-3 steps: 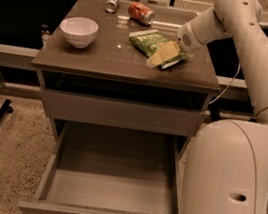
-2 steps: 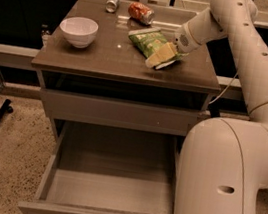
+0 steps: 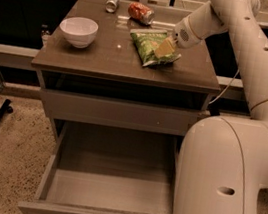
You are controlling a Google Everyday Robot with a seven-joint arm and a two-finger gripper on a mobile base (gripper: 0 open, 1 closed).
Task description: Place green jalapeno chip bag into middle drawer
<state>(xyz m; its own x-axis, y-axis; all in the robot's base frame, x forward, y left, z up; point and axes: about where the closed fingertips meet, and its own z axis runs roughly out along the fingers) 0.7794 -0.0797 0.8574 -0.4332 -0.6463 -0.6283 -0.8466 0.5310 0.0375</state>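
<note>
My claw (image 3: 165,47) is down on the right side of the bag (image 3: 145,45). I cannot tell if it is gripping or let go. The bag lies flat on the counter (image 3: 106,59), nearer the back right corner. Its long way runs back to front, leaning a little right. The open drawer (image 3: 110,194) is low, below the front edge.
</note>
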